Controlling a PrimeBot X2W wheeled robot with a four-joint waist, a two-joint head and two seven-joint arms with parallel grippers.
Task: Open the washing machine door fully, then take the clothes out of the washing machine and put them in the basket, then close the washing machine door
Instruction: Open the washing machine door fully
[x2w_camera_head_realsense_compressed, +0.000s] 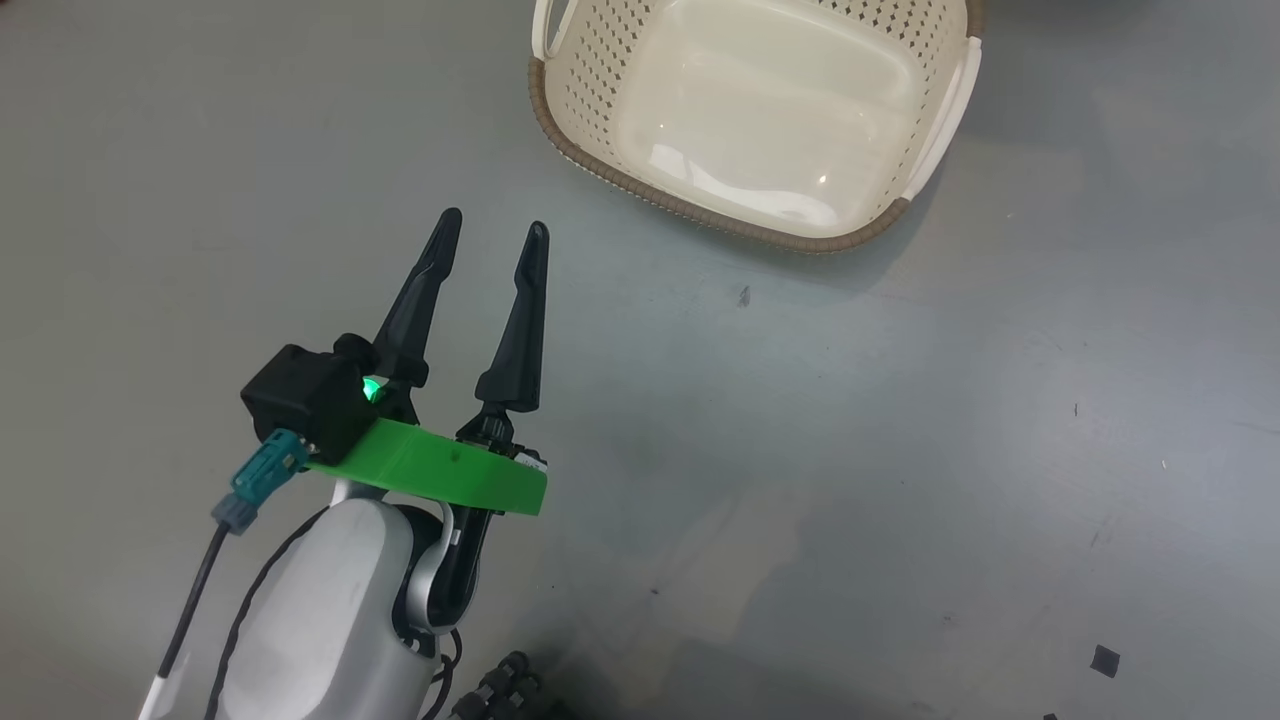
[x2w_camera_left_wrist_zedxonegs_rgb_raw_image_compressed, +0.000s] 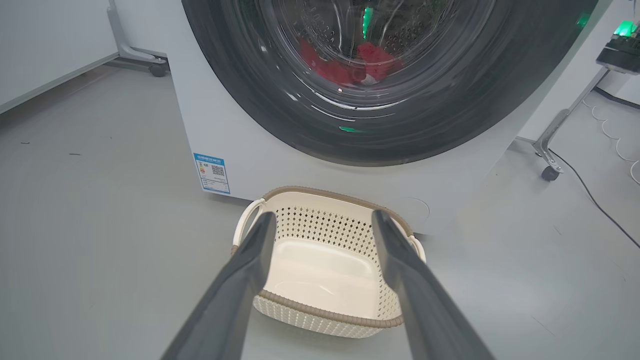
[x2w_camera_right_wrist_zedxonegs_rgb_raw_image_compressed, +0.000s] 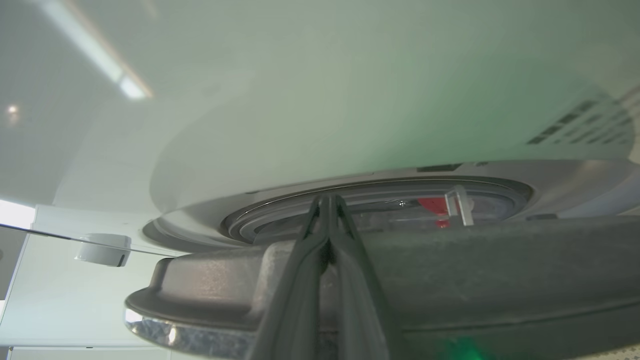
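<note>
left gripper (x2w_camera_head_realsense_compressed: 496, 222) jaws spread wide | holey cream basket (x2w_camera_head_realsense_compressed: 600, 190), woven-look rim, just in front of white washing machine (x2w_camera_left_wrist_zedxonegs_rgb_raw_image_compressed: 240, 145) | left wrist: red clothes (x2w_camera_left_wrist_zedxonegs_rgb_raw_image_compressed: 345, 70) behind glossy round door (x2w_camera_left_wrist_zedxonegs_rgb_raw_image_compressed: 250, 100) | right gripper (x2w_camera_right_wrist_zedxonegs_rgb_raw_image_compressed: 327, 199) fingers pressed together at door edge

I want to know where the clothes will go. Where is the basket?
In the left wrist view the basket sits on the floor just in front of the washing machine, below its door, ahead of the open left gripper.
</note>
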